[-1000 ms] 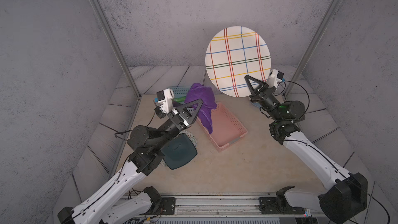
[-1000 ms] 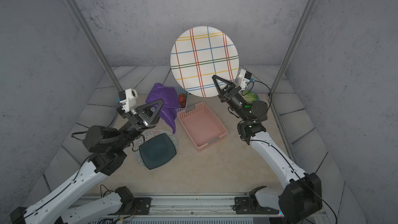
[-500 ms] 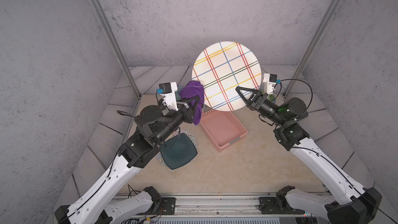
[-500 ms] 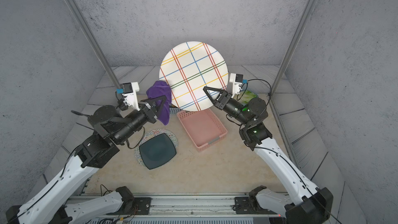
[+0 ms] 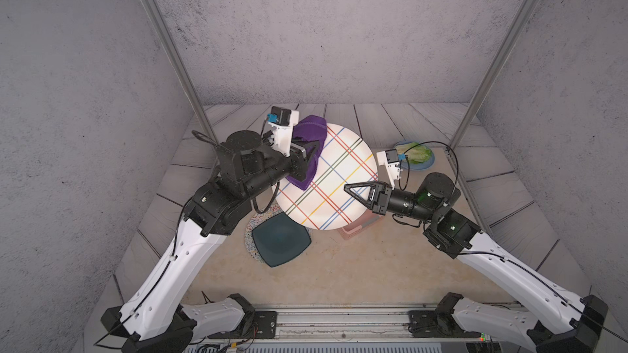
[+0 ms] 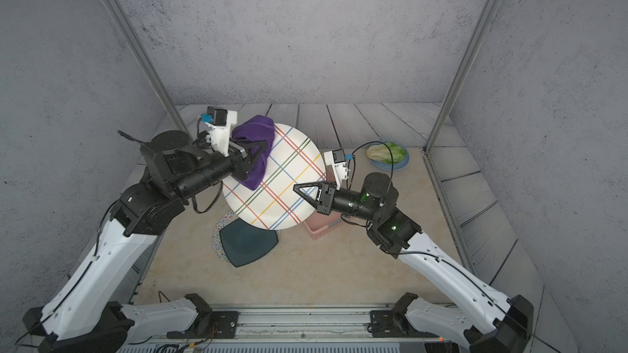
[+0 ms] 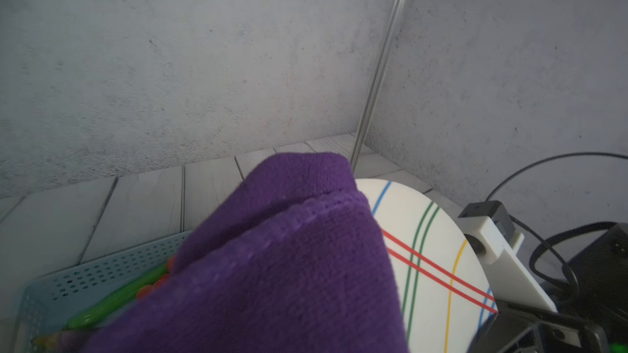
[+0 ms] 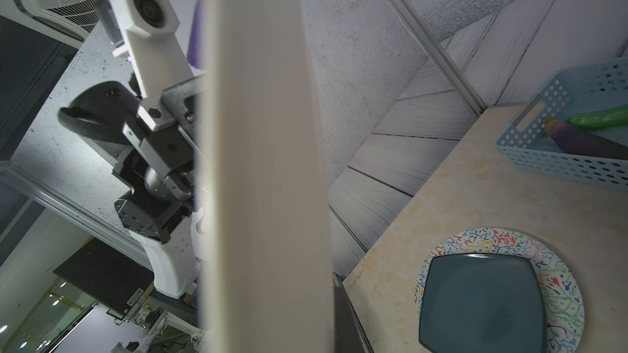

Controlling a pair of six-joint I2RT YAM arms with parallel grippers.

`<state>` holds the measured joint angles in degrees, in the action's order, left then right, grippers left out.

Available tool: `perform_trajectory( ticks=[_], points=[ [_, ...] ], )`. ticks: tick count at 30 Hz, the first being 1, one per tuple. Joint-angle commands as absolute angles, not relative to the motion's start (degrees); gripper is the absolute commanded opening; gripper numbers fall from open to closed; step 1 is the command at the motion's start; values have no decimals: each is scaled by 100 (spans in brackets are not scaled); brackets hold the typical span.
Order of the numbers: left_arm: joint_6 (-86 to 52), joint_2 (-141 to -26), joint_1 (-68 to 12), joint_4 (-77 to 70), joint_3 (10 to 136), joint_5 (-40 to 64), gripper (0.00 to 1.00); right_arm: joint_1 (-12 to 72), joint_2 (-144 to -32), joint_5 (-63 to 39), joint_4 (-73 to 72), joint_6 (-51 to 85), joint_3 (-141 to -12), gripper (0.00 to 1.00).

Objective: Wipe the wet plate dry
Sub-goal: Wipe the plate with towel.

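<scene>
The striped plate [image 5: 334, 178] is held over the table, clamped at its rim by the right gripper [image 5: 350, 189]; the purple cloth [image 5: 311, 130], clenched in the left gripper [image 5: 314, 155], is pressed to 1 edge; most wiping is judged outstanding.

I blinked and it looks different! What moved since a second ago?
The right claw brought the striped plate down from up high toward the middle. The left claw carried the purple cloth up against the plate's edge. Both claws kept their grip. The dark square plate, pink basket and lettuce stayed put.
</scene>
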<state>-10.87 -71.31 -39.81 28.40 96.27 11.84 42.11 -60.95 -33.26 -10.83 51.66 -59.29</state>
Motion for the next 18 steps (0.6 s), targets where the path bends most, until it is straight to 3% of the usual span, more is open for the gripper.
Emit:
perform_trajectory(
  ticks=[1, 5, 8, 12, 18],
  points=[
    [-498, -7609, -4381, 3744, 9407, 1949, 0, 4274, -5975, -3393, -1622, 4718, -6358, 0],
    [-1128, -7161, -4223, 3116, 8486, 1605, 0, 4025, -5927, -3051, -1317, 4930, -6740, 0],
    [-1776, -6810, -3674, 3020, 8068, 1384, 0, 3958, -5762, -2915, -1384, 5076, -6600, 0],
    [-2194, -6729, -2976, 3164, 8033, 1077, 0, 4094, -5802, -3525, -1521, 5153, -6341, 0],
    [-1458, -7528, -3329, 3354, 9113, 2459, 0, 4562, -5916, -3713, -1602, 5085, -5862, 0]
  ],
)
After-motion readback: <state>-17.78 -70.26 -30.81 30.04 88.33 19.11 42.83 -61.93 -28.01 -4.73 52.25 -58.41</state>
